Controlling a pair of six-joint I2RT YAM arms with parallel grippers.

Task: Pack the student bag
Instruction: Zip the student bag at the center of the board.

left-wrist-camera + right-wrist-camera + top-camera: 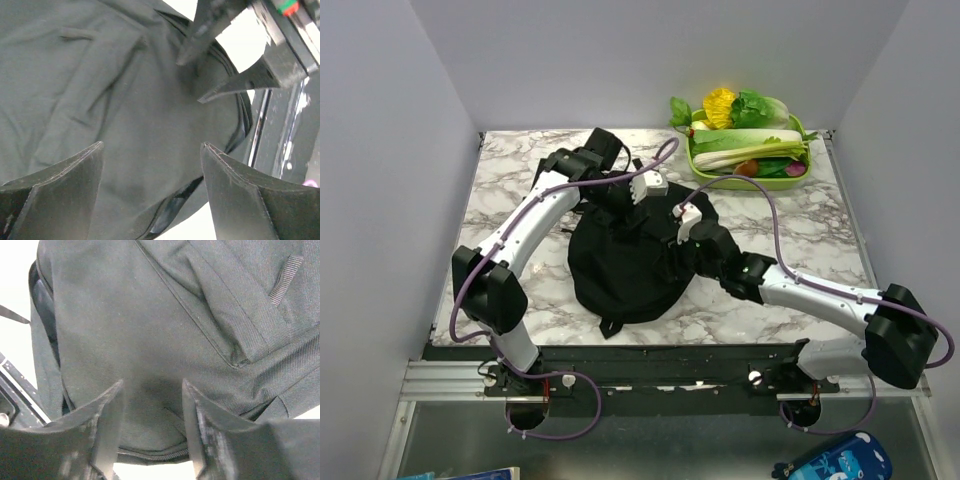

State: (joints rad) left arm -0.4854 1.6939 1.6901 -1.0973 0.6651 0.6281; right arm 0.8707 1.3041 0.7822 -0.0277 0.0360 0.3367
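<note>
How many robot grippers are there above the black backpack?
2. The left gripper is over the middle of the backpack; the right gripper is over its far right part. None seems hidden.

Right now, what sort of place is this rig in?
Likely a lab test booth, not a classroom: plain white walls box in a marble-look table, with a black backpack and a tray of vegetables staged on it.
</note>
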